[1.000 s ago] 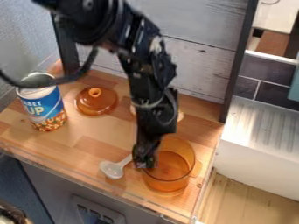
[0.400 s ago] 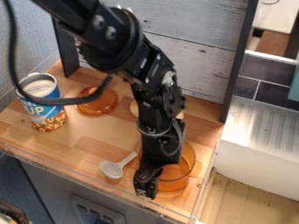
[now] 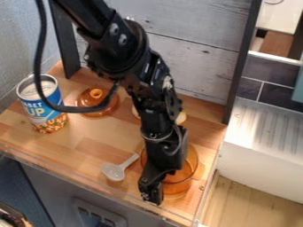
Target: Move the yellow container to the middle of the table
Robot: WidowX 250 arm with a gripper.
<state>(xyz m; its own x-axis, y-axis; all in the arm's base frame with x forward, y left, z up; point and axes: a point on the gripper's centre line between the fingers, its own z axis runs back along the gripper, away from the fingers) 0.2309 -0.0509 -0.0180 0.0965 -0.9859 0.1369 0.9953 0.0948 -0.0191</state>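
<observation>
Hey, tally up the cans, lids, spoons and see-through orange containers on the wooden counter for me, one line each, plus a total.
Can: 1
Orange lid: 1
Spoon: 1
See-through orange container, partly behind the robot arm: 1
Total: 4

Black arm angled down, gripper lowest

The black arm (image 3: 127, 46) enters from the top edge, left of centre, and slants down and rightward to a bulky round joint. Beyond that, the narrower wrist section (image 3: 158, 117) runs steeply downward. The gripper (image 3: 151, 197) hangs at its end, pointing down and tilted slightly left. A black cable (image 3: 38, 57) loops beside the arm's left side.
</observation>
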